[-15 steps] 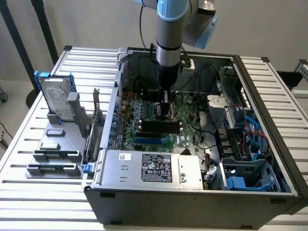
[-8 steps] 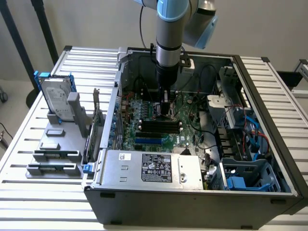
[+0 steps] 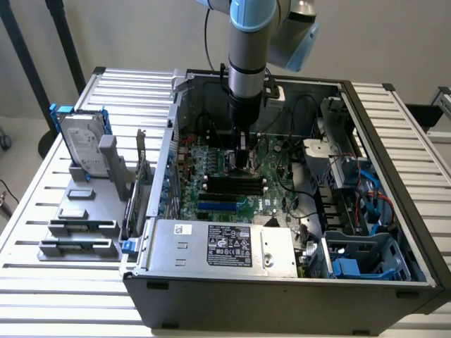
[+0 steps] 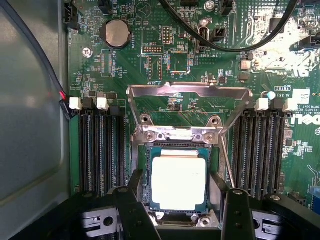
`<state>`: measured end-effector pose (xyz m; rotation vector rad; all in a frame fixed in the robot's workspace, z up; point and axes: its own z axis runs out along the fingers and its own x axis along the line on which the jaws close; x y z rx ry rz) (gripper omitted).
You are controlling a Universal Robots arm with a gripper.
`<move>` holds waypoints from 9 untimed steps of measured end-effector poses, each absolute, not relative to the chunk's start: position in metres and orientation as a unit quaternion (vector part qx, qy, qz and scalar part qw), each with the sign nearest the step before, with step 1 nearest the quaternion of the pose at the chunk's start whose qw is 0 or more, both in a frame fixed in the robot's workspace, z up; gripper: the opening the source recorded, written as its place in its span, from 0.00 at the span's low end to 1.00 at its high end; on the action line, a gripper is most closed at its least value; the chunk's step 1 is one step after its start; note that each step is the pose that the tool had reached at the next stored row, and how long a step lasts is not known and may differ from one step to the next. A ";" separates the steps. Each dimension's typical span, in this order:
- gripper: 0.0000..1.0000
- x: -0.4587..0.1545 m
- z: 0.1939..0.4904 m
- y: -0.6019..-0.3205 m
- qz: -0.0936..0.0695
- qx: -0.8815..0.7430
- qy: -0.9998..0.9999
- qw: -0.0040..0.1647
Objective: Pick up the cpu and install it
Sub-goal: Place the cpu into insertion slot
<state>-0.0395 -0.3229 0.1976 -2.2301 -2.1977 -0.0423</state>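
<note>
Cpu (image 4: pixel 178 182) in the wrist view: a small flat square with a bright silver top and a thin greenish rim. It lies level inside its socket on the green motherboard (image 4: pixel 165 65). The metal retention frame (image 4: pixel 190 92) is swung open beyond the socket. Rows of dark memory slots (image 4: pixel 102 147) run along both sides, and a round coin battery (image 4: pixel 116 33) sits farther off.

My end effector (image 4: pixel 178 200) straddles the cpu with its two dark fingers (image 4: pixel 131 210) spread apart, one on each side of the chip. They hold nothing. Their tips may be brushing the socket edge, but the angle does not let me say for certain.

In the exterior view, my arm (image 3: pixel 248 56) reaches straight down into the open computer case (image 3: pixel 211 310), which lies on the slatted bench (image 3: pixel 394 113). My end effector (image 3: pixel 241 160) is low over the middle of the board, and it hides the chip from this side. On the exterior view's left, well apart from the case, a silver hard drive (image 3: pixel 83 144) in a blue bracket stands in a grey holder.
</note>
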 end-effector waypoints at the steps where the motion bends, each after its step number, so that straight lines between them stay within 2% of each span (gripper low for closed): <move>1: 0.63 -0.040 0.198 -0.323 -0.013 -0.712 -0.702 0.005; 9: 0.63 -0.040 0.210 -0.326 -0.014 -0.712 -0.702 0.005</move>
